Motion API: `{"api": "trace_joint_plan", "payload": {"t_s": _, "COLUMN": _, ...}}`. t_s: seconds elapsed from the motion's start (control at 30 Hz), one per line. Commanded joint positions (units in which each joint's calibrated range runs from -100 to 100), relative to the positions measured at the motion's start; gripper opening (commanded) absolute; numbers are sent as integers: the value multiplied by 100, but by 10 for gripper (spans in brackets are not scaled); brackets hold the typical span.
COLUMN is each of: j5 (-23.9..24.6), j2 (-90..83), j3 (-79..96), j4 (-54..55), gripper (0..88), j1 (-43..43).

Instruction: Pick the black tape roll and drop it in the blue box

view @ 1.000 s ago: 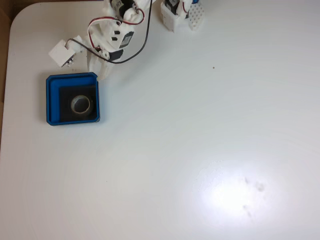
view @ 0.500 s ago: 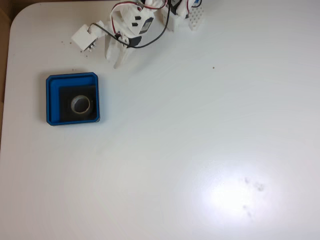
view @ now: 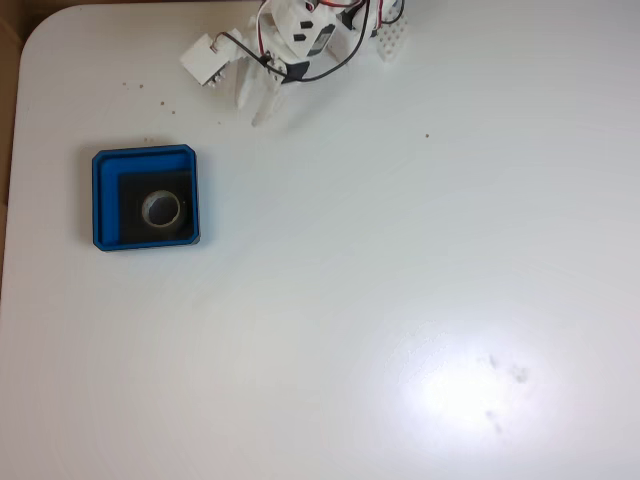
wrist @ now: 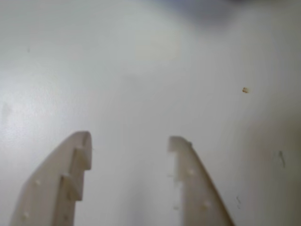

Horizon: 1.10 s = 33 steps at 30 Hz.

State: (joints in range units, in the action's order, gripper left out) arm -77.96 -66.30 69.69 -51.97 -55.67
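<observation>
The black tape roll [view: 161, 209] lies flat inside the blue box [view: 104, 200] at the left of the fixed view, its pale core showing. My white gripper [view: 264, 112] is up near the top of the table, well to the upper right of the box and apart from it. In the wrist view the gripper [wrist: 131, 140] is open over bare white table, with nothing between its two fingers [wrist: 70, 179].
The arm's base and a white breadboard [view: 392, 38] sit at the table's top edge. A few small crumbs [view: 160, 102] dot the table above the box. The wooden floor shows past the table's left edge [view: 8, 150].
The gripper has swung up and to the right, away from the blue box toward the arm's base. The tape roll stays put in the box.
</observation>
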Motion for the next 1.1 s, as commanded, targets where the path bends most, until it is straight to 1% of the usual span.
{"api": "trace_joint_plan", "payload": {"t_s": 0.0, "j5": -31, "j2": -352, "j3": 246, "j4": 106, "gripper": 140, "j1": 22}}
{"api": "trace_joint_plan", "payload": {"t_s": 0.47, "j5": -31, "j2": -2225, "j3": 1684, "j4": 106, "gripper": 140, "j1": 22}}
{"api": "trace_joint_plan", "payload": {"t_s": 0.9, "j5": -31, "j2": -3236, "j3": 2349, "j4": 90, "gripper": 140, "j1": 51}}
{"api": "trace_joint_plan", "payload": {"t_s": 1.07, "j5": -31, "j2": -3236, "j3": 2367, "j4": 32, "gripper": 140, "j1": 725}}
